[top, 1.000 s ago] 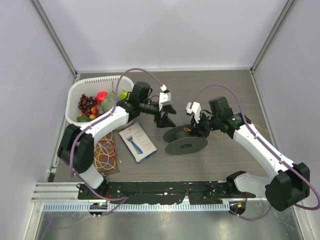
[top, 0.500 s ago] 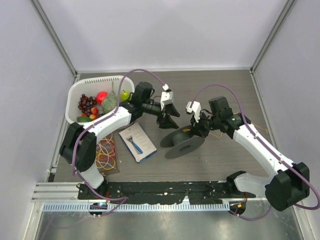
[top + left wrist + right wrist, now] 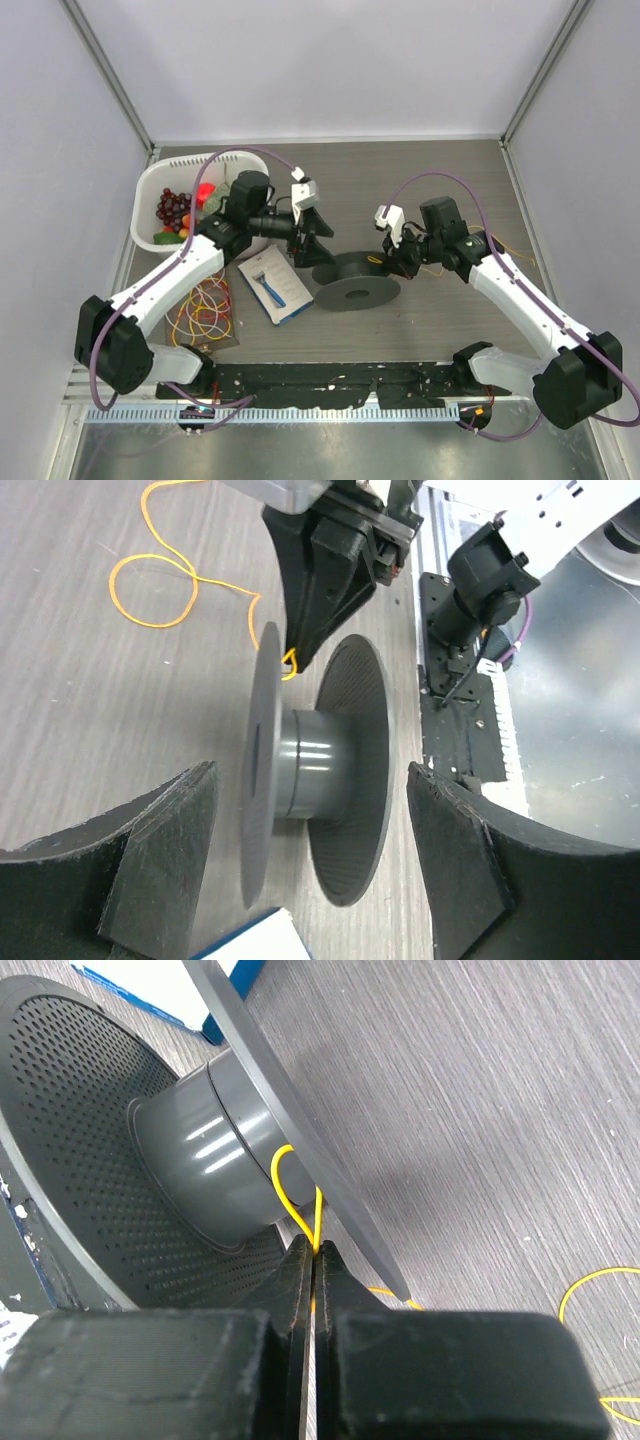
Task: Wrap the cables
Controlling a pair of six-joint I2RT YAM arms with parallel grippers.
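Yellow wire [image 3: 318, 1222], pinched in right claw [image 3: 313, 1250], seemingly touches the spool hub [image 3: 190, 1175]; left claw [image 3: 310, 780] gapes.

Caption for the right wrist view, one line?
Right hand pinches a loop of yellow wire beside the grey spool hub.

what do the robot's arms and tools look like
The left arm and right arm have white link shells with black joints and bases. A purple hose loops along each. The left tool and right tool have black wedge-shaped fingers, with a white block mounted behind.
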